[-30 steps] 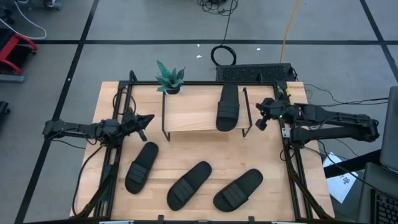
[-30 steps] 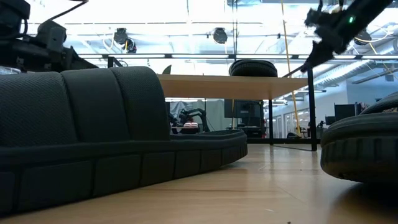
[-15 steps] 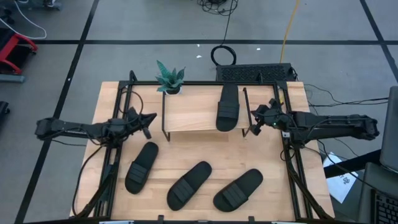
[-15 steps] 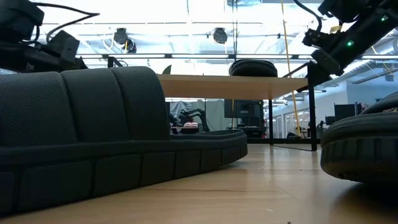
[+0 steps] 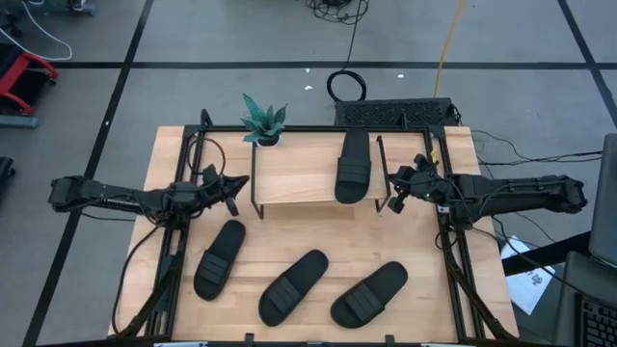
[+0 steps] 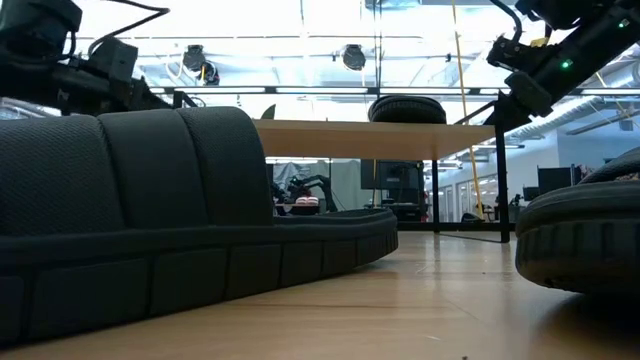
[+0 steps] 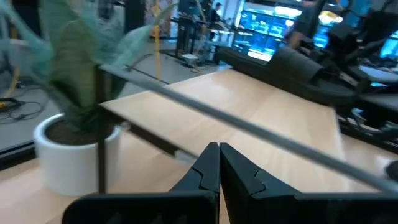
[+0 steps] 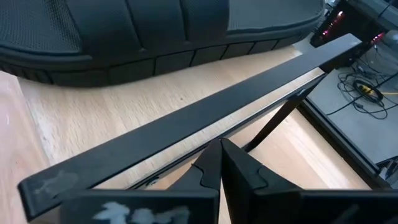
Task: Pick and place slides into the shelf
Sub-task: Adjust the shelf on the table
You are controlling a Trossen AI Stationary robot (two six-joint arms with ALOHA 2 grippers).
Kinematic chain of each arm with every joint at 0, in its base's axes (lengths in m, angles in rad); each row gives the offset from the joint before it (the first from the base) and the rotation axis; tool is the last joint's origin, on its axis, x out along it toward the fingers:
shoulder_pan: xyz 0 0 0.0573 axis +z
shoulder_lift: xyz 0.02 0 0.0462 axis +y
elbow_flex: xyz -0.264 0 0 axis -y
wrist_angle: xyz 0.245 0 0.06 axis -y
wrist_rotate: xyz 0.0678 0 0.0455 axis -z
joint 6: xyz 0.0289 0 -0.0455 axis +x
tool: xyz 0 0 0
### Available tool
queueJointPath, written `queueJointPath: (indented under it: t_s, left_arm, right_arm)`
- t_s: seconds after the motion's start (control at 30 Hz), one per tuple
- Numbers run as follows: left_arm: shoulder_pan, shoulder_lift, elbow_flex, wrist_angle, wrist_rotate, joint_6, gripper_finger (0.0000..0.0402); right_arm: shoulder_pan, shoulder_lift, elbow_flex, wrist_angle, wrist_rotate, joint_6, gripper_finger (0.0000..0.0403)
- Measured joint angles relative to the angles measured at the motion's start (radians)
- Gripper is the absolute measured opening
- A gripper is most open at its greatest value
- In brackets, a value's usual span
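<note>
One slide [image 5: 354,166] lies on the shelf [image 5: 299,173] top board, toward its right end, strap end toward the table's [image 5: 429,241] front edge. The other three sit on the table near the front edge: left slide [image 5: 220,258], middle slide [image 5: 294,286], right slide [image 5: 369,293], all angled the same way.

Left gripper [image 5: 231,190] hovers just beside the shelf's left end, fingers pressed together, holding nothing; its wrist view shows the two fingertips [image 7: 219,163] touching, aimed across the shelf's top rail. Right gripper [image 5: 393,198] is just beside the shelf's right end, also fully closed and empty; its wrist view looks across the black frame bar at the side of the slide on the board.

A potted plant [image 5: 263,122] stands at the shelf's back-left corner; in the left wrist view it's blurred and cut off at the edge.

Low view: a slide [image 6: 190,215] close to the camera fills the lower left of the frame and hides the table behind it; another slide [image 6: 580,235] is cut off at the right edge. Only the rounded end of the slide on the shelf shows above the board. Can't tell from that view which front slide is which.
</note>
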Motion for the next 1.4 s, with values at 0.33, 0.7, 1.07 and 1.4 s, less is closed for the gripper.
queueJointPath:
  t_s: [0.33, 0.7, 1.07, 1.4]
  left_arm:
    - [0.0, 0.201, 0.091, -0.001, 0.026, -0.047, 0.0007]
    - [0.0, 0.36, 0.184, -0.002, 0.032, -0.055, 0.0007]
    - [0.0, 0.395, 0.199, 0.002, 0.033, -0.052, 0.0007]
    - [-0.012, 0.394, 0.2, 0.0, 0.035, -0.003, 0.0007]
  right_arm:
    - [0.019, -0.002, 0.001, 0.008, -0.092, 0.018, 0.0]
    - [0.088, -0.057, 0.0, -0.087, 0.002, 0.09, 0.0]
    - [0.146, -0.066, 0.0, -0.121, 0.022, 0.146, 0.0]
    - [0.149, -0.066, 0.002, -0.132, 0.011, 0.169, 0.0]
